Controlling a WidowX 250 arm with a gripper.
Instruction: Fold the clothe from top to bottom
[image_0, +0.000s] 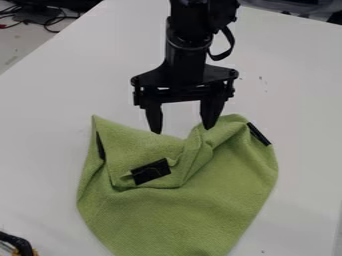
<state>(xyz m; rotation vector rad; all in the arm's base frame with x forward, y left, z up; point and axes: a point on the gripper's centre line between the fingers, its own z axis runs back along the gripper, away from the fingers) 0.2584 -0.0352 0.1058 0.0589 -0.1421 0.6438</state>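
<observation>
The black gripper (183, 125) hangs down at the upper middle of the camera view, its two fingers spread wide apart with no cloth pinched between them. Its fingertips are at the top edge of the green cloth (194, 215), the right one close to a raised crease; whether they touch it I cannot tell. The cloth lies rumpled on the table, its upper left part folded over itself, with a pointed corner at the top left. Black patches show on the cloth at its left edge, near its middle and at its upper right edge.
The white table (60, 125) surrounds the cloth. A dark object with a bit of yellow (19, 245) pokes in at the bottom left corner. Black cables (47, 20) lie beyond the table's edge at the top left.
</observation>
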